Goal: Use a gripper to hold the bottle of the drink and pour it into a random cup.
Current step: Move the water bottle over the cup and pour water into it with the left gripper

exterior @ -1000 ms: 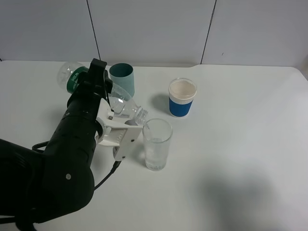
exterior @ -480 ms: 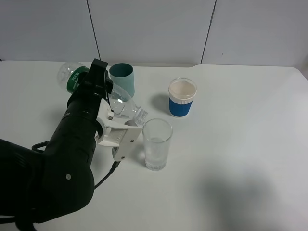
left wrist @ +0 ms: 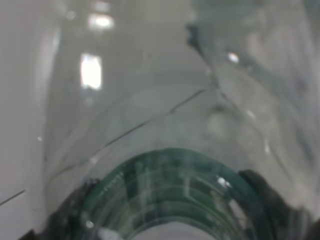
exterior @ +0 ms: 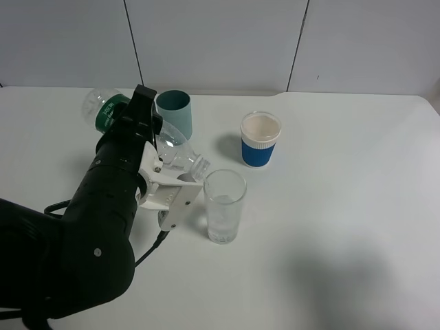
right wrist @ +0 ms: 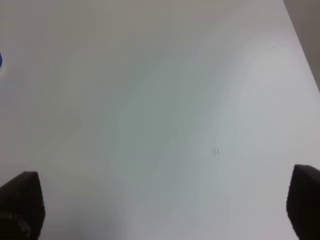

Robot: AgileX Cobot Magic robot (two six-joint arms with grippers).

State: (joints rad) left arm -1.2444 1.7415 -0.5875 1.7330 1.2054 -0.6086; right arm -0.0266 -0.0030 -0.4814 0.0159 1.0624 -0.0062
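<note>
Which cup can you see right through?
The tall clear glass by the bottle mouth. The teal cup and the blue-sleeved white cup are solid-coloured.

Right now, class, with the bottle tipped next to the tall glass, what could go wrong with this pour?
1. The open mouth of the bottle seems to hang beside the rim of the glass, not over it, so drink may land on the table.
2. The neck is close to that tall, narrow glass; a nudge from the left tool could topple it.

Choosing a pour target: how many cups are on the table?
3: teal cup at the back, blue-sleeved white cup right of it, clear glass tumbler by the bottle mouth.
</note>
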